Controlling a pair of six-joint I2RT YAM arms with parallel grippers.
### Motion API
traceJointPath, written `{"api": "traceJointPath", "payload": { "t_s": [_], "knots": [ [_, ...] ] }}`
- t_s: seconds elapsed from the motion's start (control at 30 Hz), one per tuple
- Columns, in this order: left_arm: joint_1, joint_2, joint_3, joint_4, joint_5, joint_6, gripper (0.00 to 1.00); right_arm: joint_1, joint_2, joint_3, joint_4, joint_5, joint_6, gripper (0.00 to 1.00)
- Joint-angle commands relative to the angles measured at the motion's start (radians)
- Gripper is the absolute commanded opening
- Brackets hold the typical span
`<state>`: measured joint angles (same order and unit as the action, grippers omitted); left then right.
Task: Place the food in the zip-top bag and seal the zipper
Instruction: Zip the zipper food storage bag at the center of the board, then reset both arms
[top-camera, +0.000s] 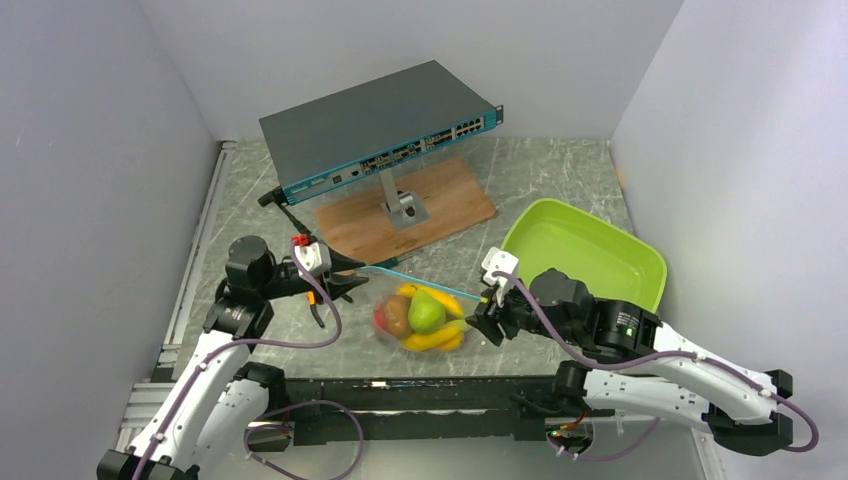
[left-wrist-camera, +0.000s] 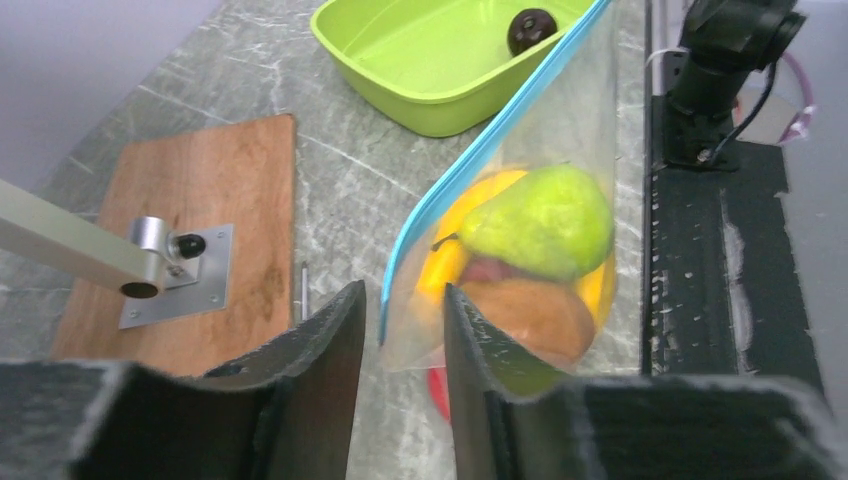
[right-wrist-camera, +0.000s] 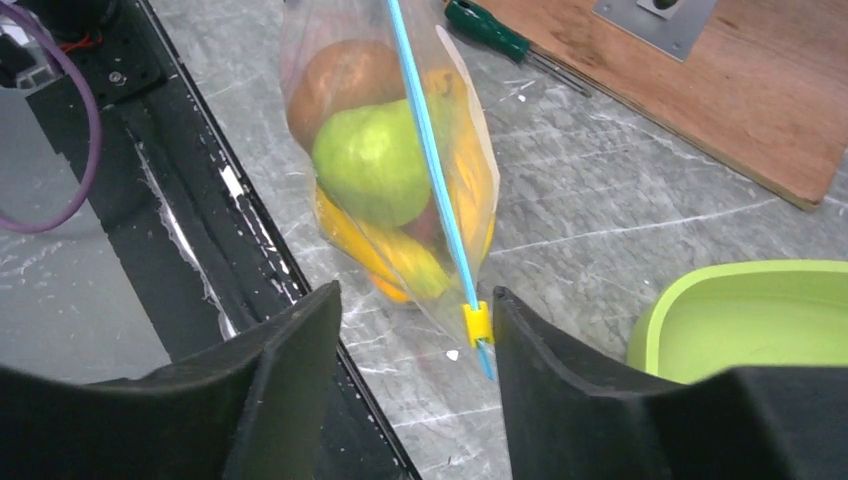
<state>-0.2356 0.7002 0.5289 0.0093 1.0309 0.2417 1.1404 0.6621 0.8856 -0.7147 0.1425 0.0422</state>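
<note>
The zip-top bag (top-camera: 420, 315) rests on the table between my two grippers, holding food: a green pear (left-wrist-camera: 540, 220), a brown round fruit (left-wrist-camera: 530, 315), a yellow banana (right-wrist-camera: 390, 250) and a reddish piece (top-camera: 380, 318). Its teal zipper (right-wrist-camera: 430, 150) runs as one strip with a yellow slider (right-wrist-camera: 477, 322) at the right end. My left gripper (left-wrist-camera: 404, 286) is open, with the bag's left corner loose between its jaws. My right gripper (right-wrist-camera: 416, 290) is open around the slider end, not touching it. A dark round fruit (left-wrist-camera: 531, 28) lies in the lime-green tray (left-wrist-camera: 400, 60).
The lime-green tray (top-camera: 585, 255) stands just right of the bag. Behind it is a wooden board (top-camera: 405, 210) with a metal stand carrying a network switch (top-camera: 380, 125). A green-handled screwdriver (right-wrist-camera: 490, 30) lies by the board. The black base rail (top-camera: 430, 395) runs along the near edge.
</note>
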Motion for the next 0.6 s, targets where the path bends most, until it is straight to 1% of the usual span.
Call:
{"api": "traceJointPath", "payload": {
  "t_s": [0.0,0.1,0.13,0.17,0.2,0.23,0.27,0.3,0.33,0.37,0.4,0.5,0.57],
  "knots": [
    [-0.017,-0.017,0.051,-0.007,0.053,-0.006,0.44,0.002,0.013,0.007,0.077,-0.036,0.010,0.62],
    [-0.017,-0.050,0.051,-0.008,0.043,-0.012,0.53,0.002,0.019,0.013,0.093,-0.019,0.005,0.68],
    [-0.017,-0.063,0.053,-0.027,0.034,-0.012,0.58,0.002,0.021,0.013,0.098,-0.009,0.004,0.70],
    [-0.017,-0.076,0.057,-0.045,0.024,-0.011,0.64,0.001,0.024,0.016,0.102,0.005,0.003,0.72],
    [-0.017,-0.092,0.060,-0.055,0.006,-0.014,0.75,0.002,0.028,0.018,0.110,0.025,0.005,0.74],
    [-0.017,-0.106,0.065,-0.069,-0.019,-0.016,0.95,0.002,0.033,0.021,0.117,0.058,0.010,0.77],
    [-0.018,-0.125,0.074,-0.088,-0.060,-0.018,0.99,0.003,0.037,0.025,0.124,0.095,0.019,0.79],
    [-0.017,-0.145,0.080,-0.099,-0.100,-0.029,1.00,0.003,0.043,0.032,0.130,0.133,0.027,0.81],
    [-0.017,-0.165,0.088,-0.108,-0.147,-0.044,1.00,0.002,0.046,0.040,0.136,0.167,0.034,0.88],
    [-0.017,-0.195,0.099,-0.116,-0.191,-0.061,1.00,0.002,0.052,0.051,0.141,0.206,0.039,0.97],
    [-0.018,-0.218,0.111,-0.121,-0.245,-0.084,1.00,0.002,0.060,0.063,0.145,0.226,0.042,0.99],
    [-0.017,-0.266,0.184,-0.156,-0.392,-0.168,1.00,0.002,0.089,0.118,0.140,0.313,0.055,1.00],
    [-0.018,-0.284,0.253,-0.190,-0.466,-0.224,1.00,0.002,0.101,0.165,0.135,0.359,0.066,1.00]
  ]
}}
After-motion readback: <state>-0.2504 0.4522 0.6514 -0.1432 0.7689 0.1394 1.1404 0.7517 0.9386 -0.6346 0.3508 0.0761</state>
